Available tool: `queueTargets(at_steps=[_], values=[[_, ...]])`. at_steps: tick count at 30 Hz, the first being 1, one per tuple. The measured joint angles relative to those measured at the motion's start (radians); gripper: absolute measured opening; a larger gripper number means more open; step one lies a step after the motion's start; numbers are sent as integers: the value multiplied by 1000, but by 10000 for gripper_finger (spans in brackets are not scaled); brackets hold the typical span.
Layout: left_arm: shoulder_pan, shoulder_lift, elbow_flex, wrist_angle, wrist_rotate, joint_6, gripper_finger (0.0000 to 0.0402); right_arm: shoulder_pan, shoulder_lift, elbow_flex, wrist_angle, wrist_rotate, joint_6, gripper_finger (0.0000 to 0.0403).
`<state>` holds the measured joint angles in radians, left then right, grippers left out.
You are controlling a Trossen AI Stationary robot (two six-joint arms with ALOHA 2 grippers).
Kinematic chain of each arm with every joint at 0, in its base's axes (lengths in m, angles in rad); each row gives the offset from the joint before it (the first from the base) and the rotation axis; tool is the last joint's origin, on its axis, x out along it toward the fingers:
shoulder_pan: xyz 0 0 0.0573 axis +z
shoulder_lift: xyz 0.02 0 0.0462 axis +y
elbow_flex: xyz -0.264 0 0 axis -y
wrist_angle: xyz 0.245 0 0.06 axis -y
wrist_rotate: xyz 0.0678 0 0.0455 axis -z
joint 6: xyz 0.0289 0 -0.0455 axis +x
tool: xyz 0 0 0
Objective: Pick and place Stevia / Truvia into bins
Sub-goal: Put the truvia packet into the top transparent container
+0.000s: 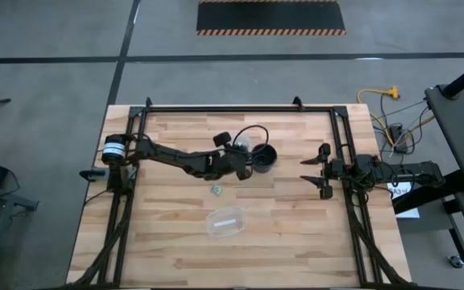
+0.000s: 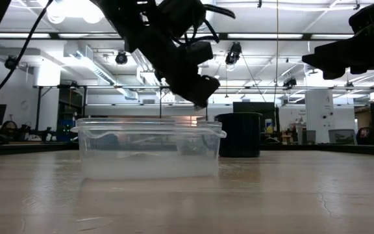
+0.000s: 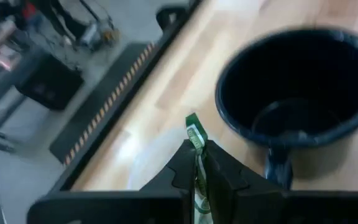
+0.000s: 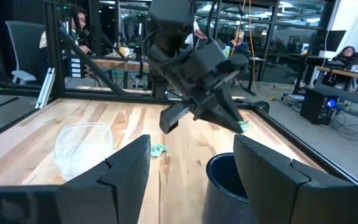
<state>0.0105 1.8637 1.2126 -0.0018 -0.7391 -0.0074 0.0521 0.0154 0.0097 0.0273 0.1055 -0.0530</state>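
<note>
The left gripper [image 3: 199,163] is clamped on a green-and-white Stevia packet [image 3: 195,135], held above the table just beside the black mug [image 3: 303,93]. Another packet [image 1: 216,190] lies on the wood near the oval tub [image 1: 225,222]. The right gripper [image 1: 311,171] waits half open, holding nothing.

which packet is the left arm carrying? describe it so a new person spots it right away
Find the black mug near the middle of the wooden table. Beside it hangs the left hand, shut on a green-and-white sweetener packet that stands edge-up between the fingers. Unlike the other packet lying flat on the wood, this one is up in the air.
</note>
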Motion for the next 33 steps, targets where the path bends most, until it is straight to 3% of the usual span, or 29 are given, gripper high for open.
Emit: queueTargets(at_steps=[4,9,22,33], values=[[1,0,-42,136,-10,82,2,0,0,0,-1,0,0,221],[4,0,-56,153,-136,184,2,0,0,0,-1,0,0,221],[60,0,-58,151,-99,224,3,0,0,0,-1,0,0,221],[62,0,-58,150,-93,225,62,0,0,0,-1,0,0,221]])
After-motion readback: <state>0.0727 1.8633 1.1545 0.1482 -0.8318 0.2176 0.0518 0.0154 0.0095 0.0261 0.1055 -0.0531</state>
